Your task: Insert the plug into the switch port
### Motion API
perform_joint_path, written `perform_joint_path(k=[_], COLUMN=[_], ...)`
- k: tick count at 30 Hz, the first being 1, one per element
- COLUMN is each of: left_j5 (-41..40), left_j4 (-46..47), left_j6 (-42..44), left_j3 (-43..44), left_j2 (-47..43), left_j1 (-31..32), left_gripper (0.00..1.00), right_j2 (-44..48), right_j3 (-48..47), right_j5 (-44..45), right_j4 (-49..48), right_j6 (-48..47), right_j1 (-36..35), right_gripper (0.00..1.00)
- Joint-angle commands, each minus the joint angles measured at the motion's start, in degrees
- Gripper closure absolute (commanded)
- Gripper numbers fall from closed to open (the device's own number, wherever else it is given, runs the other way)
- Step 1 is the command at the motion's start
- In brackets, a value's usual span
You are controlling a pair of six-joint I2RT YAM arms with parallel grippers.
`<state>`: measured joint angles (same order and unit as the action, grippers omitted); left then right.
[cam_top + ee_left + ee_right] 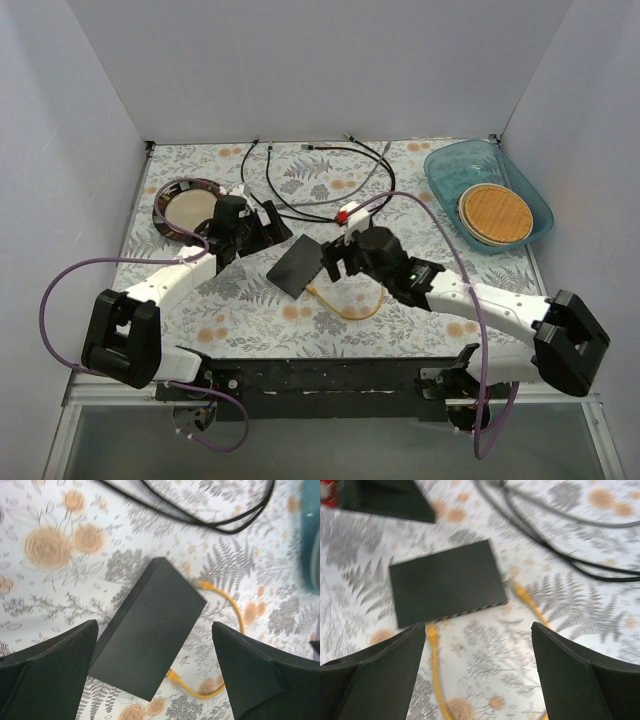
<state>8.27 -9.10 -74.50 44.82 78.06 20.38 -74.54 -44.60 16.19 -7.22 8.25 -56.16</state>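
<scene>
The switch, a flat matte-black box, lies on the floral cloth between my two grippers. A short yellow cable curves beside it, with a plug at each end. In the left wrist view one plug lies at the corner of the switch and the other plug at its far side. In the right wrist view the socket row faces me, with one plug just in front of it. My left gripper is open above the switch. My right gripper is open and empty.
A round dark-rimmed plate sits at the left. A blue tray with wicker coasters stands at the back right. Black cables loop at the back.
</scene>
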Motion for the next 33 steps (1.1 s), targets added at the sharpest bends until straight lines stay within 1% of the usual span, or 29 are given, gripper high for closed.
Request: perform_joint_path(k=[1, 5, 8, 12, 13, 15, 16, 17, 19, 20, 21, 22, 23, 24, 29, 30, 32, 33], left_j5=[0.51, 0.34, -0.62, -2.20, -2.38, -2.12, -1.95, -1.68, -0.28, 0.60, 1.30, 1.48, 1.74, 2.70, 6.40, 7.01, 8.68, 8.86], left_j4=[-1.09, -2.67, -3.29, -5.39, -6.27, -7.15, -7.77, -8.12, -8.12, -8.04, -8.73, -9.26, -9.35, -9.27, -8.92, -8.31, -7.51, -6.38], left_j6=[2.34, 2.52, 2.69, 3.22, 3.22, 3.04, 2.70, 2.34, 1.38, 1.46, 1.72, 1.81, 1.90, 1.99, 0.85, 0.50, -0.12, -0.73], left_j3=[5.00, 9.58, 12.65, 17.49, 18.37, 21.18, 21.97, 23.89, 25.22, 25.93, 27.76, 28.56, 29.09, 29.88, 31.30, 31.30, 30.42, 29.72], left_j2=[-3.44, -1.95, -0.37, 2.88, 3.58, 5.52, 6.22, 7.01, 7.63, 7.89, 8.59, 8.86, 9.21, 9.56, 11.23, 11.58, 12.11, 12.11], left_j1=[-0.87, -1.48, -2.10, -3.33, -3.68, -4.38, -4.65, -4.82, -5.79, -5.97, -6.66, -7.02, -7.37, -8.42, -10.71, -11.06, -11.07, -11.15], left_gripper=[0.02, 0.02, 0.02, 0.02, 0.02, 0.02, 0.02, 0.02, 0.02, 0.02, 0.02, 0.02, 0.02, 0.02, 0.02, 0.02, 0.02, 0.02], right_j2=[6.16, 6.17, 3.36, -5.86, -7.44, -12.01, -13.68, -17.27, -20.98, -24.56, -26.34, -27.92, -30.98, -32.49, -42.41, -43.83, -47.95, -49.28], right_j3=[1.27, -0.92, -4.08, -10.93, -12.34, -16.73, -18.31, -22.59, -27.18, -29.38, -33.58, -35.45, -37.30, -41.23, -51.45, -55.03, -58.48, -60.50], right_j5=[-5.99, -9.32, -11.70, -15.83, -18.01, -19.34, -20.39, -20.75, -22.06, -22.60, -22.95, -23.39, -23.48, -23.65, -24.27, -24.62, -26.20, -26.64], right_j4=[-2.62, -1.30, -1.22, -0.25, -0.16, -0.42, -0.34, 0.80, 2.64, 3.52, 5.10, 5.64, 6.51, 7.13, 11.70, 12.40, 14.86, 15.48], right_j6=[1.60, 1.86, 1.77, 1.51, 1.16, -0.24, -0.77, -1.39, -3.32, -3.85, -4.20, -4.82, -5.08, -5.43, -7.28, -7.46, -8.07, -8.08], right_j1=[7.28, 11.51, 13.97, 18.53, 19.07, 20.12, 20.30, 20.39, 20.48, 20.48, 20.48, 20.56, 20.57, 20.65, 20.65, 20.65, 20.65, 20.57], right_gripper=[0.08, 0.07, 0.07, 0.09, 0.10, 0.10, 0.10, 0.11, 0.13, 0.13, 0.14, 0.15, 0.15, 0.16, 0.18, 0.19, 0.23, 0.29])
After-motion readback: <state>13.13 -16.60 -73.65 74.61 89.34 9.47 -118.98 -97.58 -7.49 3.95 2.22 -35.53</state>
